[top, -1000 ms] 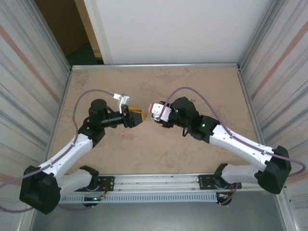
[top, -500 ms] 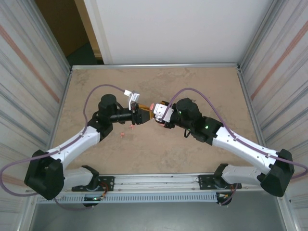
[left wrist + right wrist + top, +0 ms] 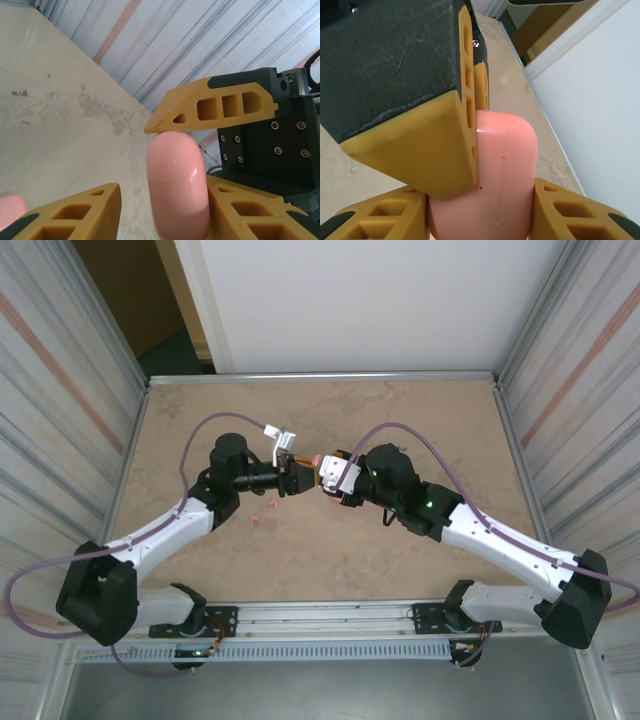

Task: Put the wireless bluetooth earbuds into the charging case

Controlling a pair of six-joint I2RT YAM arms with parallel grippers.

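My right gripper (image 3: 324, 474) is shut on the pink rounded charging case (image 3: 316, 460), holding it above the middle of the table. In the right wrist view the case (image 3: 505, 175) sits closed between my two yellow fingers (image 3: 580, 215). My left gripper (image 3: 300, 480) meets it from the left. In the left wrist view the case (image 3: 177, 185) stands between that gripper's jaws (image 3: 164, 200). It touches the right finger (image 3: 250, 210), with a gap to the left one. Two tiny pink earbuds (image 3: 270, 504) (image 3: 255, 520) lie on the table below the left gripper.
The tan tabletop (image 3: 400, 550) is walled by corrugated panels (image 3: 60, 420) on both sides and a white board (image 3: 360, 300) at the back. A blurred pink shape (image 3: 7, 210) sits at the left wrist view's lower left edge; what it is I cannot tell.
My left arm has swung right to the case, and its jaws have narrowed around it. The right gripper has kept its hold, almost still.
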